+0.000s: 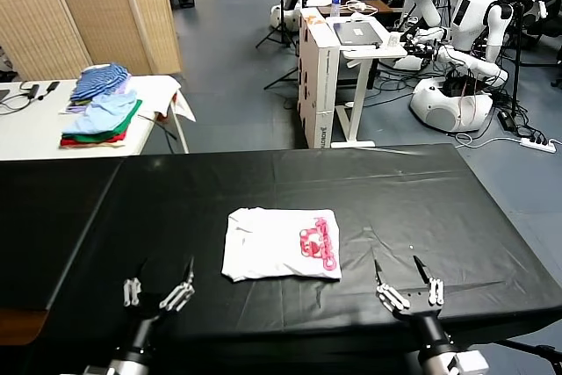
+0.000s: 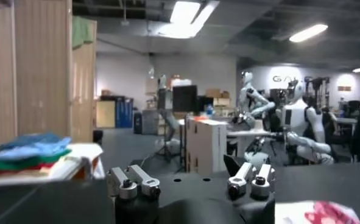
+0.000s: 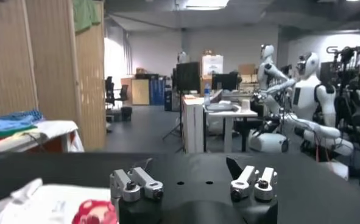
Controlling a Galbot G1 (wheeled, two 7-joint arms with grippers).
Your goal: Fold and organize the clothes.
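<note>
Both arms are cut off at the near edge. The folded white T-shirt (image 1: 280, 243) lies mid-table, long axis left-right, pink-red print at its right end. Left gripper (image 1: 163, 280) and right gripper (image 1: 405, 282) hover with fingers spread on either side.

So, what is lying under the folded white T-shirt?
The T-shirt lies flat on the black table cover, which shows all around it. Its pink print faces up. Whether anything is beneath the shirt cannot be seen; the fabric covers that spot.
</note>
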